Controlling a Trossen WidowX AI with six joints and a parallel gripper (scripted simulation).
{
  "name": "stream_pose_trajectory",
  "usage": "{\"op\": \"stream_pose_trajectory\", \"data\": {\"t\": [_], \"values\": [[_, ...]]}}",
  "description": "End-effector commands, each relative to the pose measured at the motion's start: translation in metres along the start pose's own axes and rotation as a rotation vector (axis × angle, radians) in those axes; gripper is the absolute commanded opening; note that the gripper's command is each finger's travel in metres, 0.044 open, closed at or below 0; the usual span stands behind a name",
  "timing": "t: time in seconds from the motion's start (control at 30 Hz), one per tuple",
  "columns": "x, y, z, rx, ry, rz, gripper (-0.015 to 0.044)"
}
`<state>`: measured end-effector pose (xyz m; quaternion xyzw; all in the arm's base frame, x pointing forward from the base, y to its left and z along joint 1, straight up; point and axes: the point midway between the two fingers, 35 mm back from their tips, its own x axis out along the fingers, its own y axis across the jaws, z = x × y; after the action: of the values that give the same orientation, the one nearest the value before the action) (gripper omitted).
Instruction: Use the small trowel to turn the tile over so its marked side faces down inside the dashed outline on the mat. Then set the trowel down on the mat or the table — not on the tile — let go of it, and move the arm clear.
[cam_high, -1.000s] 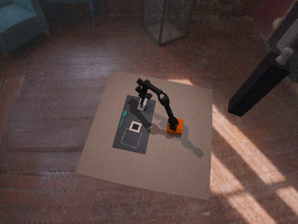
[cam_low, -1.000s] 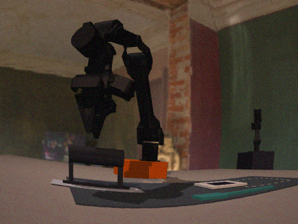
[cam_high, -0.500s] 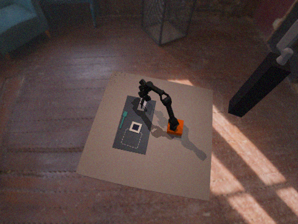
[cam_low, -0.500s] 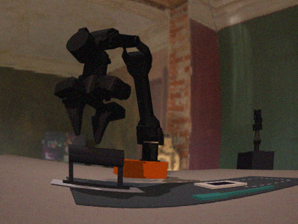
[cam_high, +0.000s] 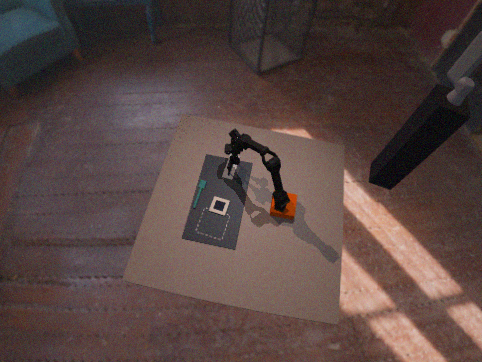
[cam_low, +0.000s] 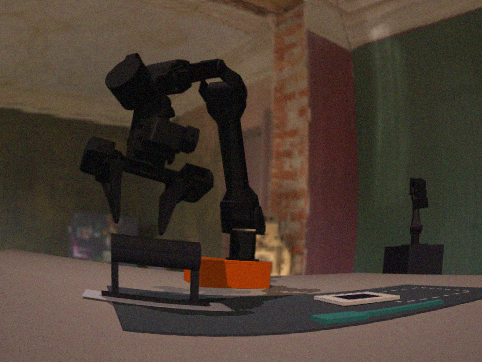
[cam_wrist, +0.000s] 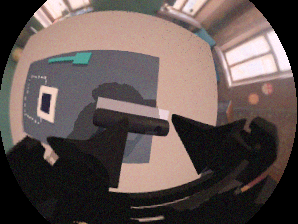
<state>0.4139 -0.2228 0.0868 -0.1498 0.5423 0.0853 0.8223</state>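
The small trowel, a flat pale blade with a raised black handle (cam_high: 228, 175) (cam_low: 156, 253) (cam_wrist: 131, 124), lies on the mat's far end from the dashed outline. My gripper (cam_low: 139, 228) (cam_wrist: 150, 119) is open and empty. It is above the trowel, its fingertips a little above the handle and spread roughly along its length. The tile (cam_high: 219, 205) (cam_low: 357, 298) (cam_wrist: 48, 104) lies flat, pale with a dark square mark facing up. It sits at the trowel-side edge of the dashed outline (cam_high: 210, 236), mostly outside it.
A teal flat tool (cam_high: 198, 194) (cam_low: 377, 312) (cam_wrist: 81, 58) with a square head lies on the dark mat (cam_high: 192, 235) (cam_low: 150, 322) along its long edge, away from the arm's orange base (cam_high: 283, 206) (cam_low: 235, 273). The tabletop (cam_high: 165, 260) surrounds the mat.
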Motion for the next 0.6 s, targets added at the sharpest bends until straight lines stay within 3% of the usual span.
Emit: {"op": "stream_pose_trajectory", "data": {"t": [0.0,0.47,0.57], "values": [[0.001,0.001,-0.001,0.126,-0.035,-0.008,0.0300],[0.002,0.003,-0.011,0.569,-0.170,-0.011,0.0300],[0.000,-0.001,-0.017,0.547,-0.164,-0.032,0.0300]]}}
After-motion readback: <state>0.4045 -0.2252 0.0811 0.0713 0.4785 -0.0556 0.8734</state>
